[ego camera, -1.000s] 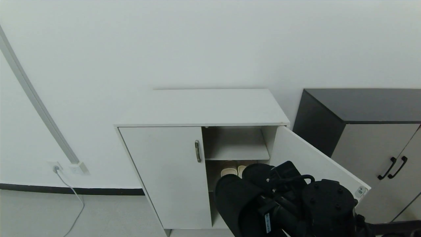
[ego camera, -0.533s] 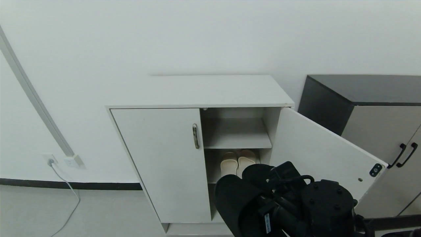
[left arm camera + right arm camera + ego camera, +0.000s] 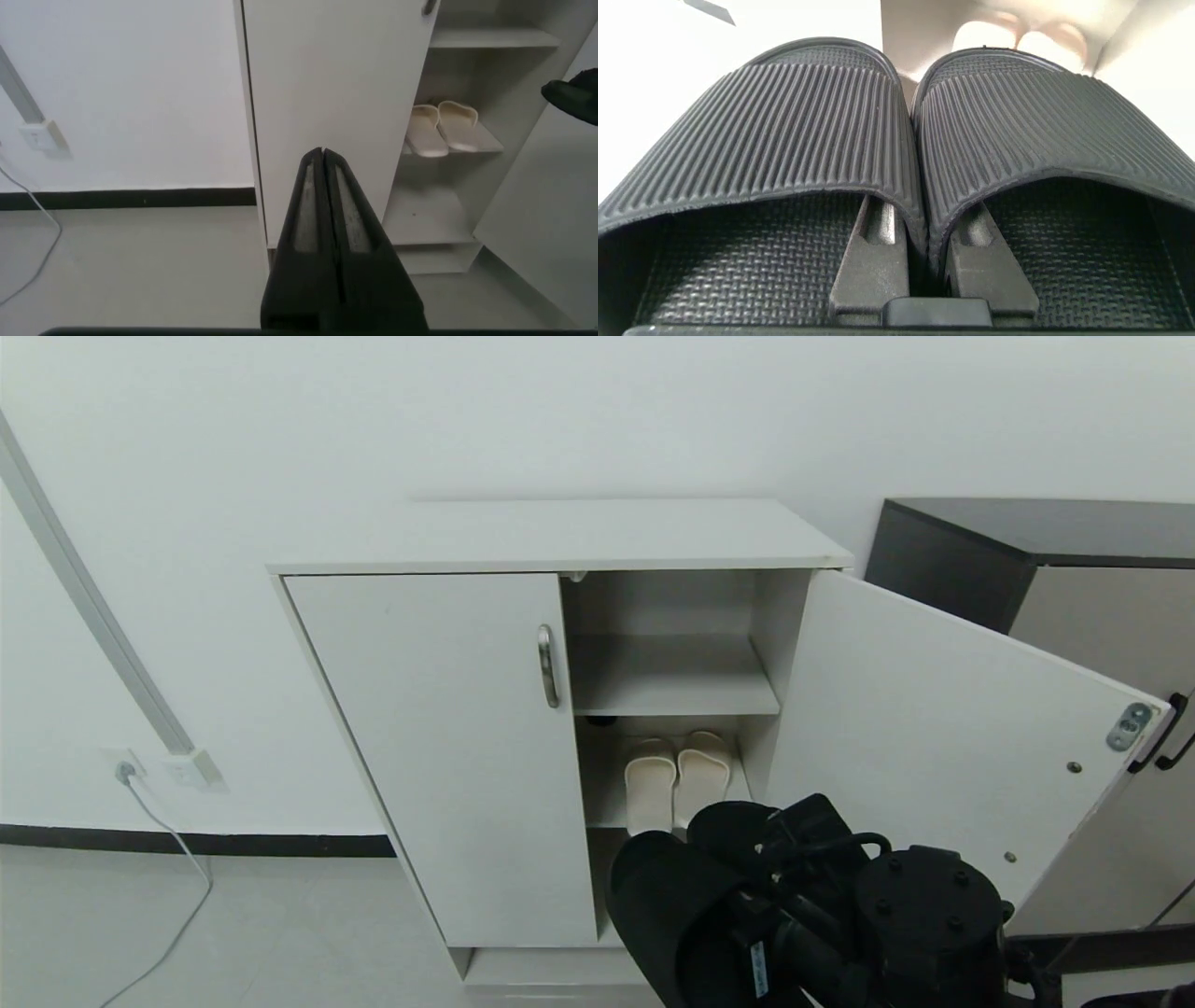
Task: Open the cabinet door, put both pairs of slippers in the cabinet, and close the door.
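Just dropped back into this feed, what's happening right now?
The right gripper is shut on a pair of black slippers, holding them side by side in front of the white cabinet. Its right door stands open and the left door is shut. A pair of cream slippers already sits on the middle shelf. The left gripper is shut and empty, facing the cabinet. The black pair is not yet inside.

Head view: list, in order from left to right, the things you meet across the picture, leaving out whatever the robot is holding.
wall socket → closed left door → door handle → cream slippers → open right door
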